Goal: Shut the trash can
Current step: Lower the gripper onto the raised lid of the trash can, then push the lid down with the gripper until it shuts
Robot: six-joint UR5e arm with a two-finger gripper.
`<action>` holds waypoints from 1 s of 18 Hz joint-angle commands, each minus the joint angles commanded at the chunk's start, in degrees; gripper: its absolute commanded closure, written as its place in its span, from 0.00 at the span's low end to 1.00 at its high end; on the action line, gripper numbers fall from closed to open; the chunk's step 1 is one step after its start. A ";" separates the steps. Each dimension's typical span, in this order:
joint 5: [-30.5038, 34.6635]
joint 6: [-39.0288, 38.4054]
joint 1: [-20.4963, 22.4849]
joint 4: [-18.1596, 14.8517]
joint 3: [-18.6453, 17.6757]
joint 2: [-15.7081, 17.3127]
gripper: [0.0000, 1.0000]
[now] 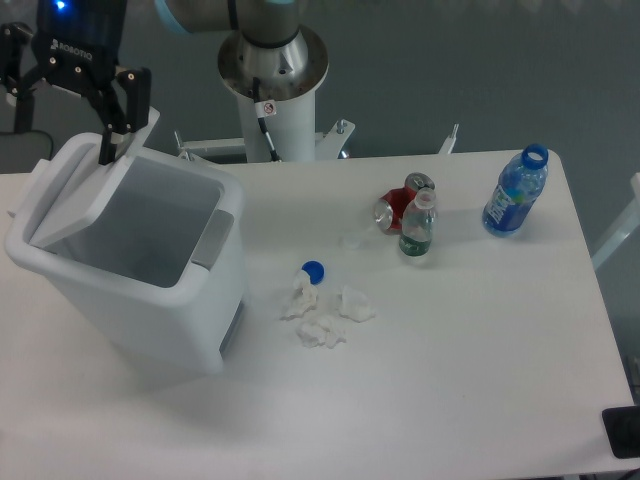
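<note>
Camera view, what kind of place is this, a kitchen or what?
Likely a robotics lab test bench, not a kitchen: an arm on a white pedestal bolted behind a plain white table, its gripper at the trash can lid, with staged litter such as crumpled tissues.
</note>
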 joint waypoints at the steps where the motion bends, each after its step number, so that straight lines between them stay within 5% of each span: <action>1: 0.96 0.09 -0.09 0.00 0.00 0.00 0.00; 18: 4.31 0.53 0.26 0.44 -0.44 -2.72 0.00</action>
